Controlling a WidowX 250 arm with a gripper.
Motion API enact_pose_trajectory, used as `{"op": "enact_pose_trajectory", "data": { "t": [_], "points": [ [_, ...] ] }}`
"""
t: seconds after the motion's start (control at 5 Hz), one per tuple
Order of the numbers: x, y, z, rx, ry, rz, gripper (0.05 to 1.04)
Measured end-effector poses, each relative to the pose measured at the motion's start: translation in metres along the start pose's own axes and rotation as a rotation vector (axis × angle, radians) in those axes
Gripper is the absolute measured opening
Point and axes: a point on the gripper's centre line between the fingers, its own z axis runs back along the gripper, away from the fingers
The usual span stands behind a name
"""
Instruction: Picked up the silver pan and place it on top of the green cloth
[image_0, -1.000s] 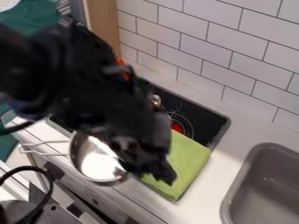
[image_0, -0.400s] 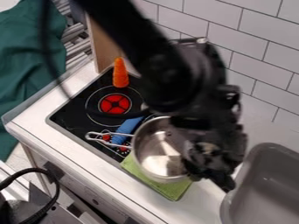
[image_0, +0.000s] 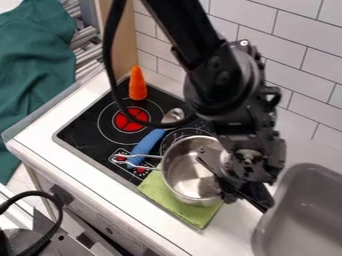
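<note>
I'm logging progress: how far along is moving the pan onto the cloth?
The pan looks over the cloth, green showing beyond its lower edge. The gripper is at its right rim; whether it grips is unclear. Probably left: settling the pan, then backing away.

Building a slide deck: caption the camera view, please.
Silver pan over the green cloth, black gripper at its rim.

The pan (image_0: 187, 177) is over the cloth (image_0: 194, 212), left of the sink (image_0: 299, 215). The carrot (image_0: 137, 86) and spoon (image_0: 146, 145) are on the stove (image_0: 85, 131). The wall (image_0: 304, 65) is behind.
</note>
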Motion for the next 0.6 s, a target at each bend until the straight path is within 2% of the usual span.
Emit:
{"op": "enact_pose_trajectory", "data": {
  "t": [0.4,0.6],
  "points": [
    [-0.008,0.027,-0.013,-0.004,0.055,0.075,0.085],
    [-0.012,0.025,-0.013,-0.028,0.083,0.021,0.243]
  ]
}}
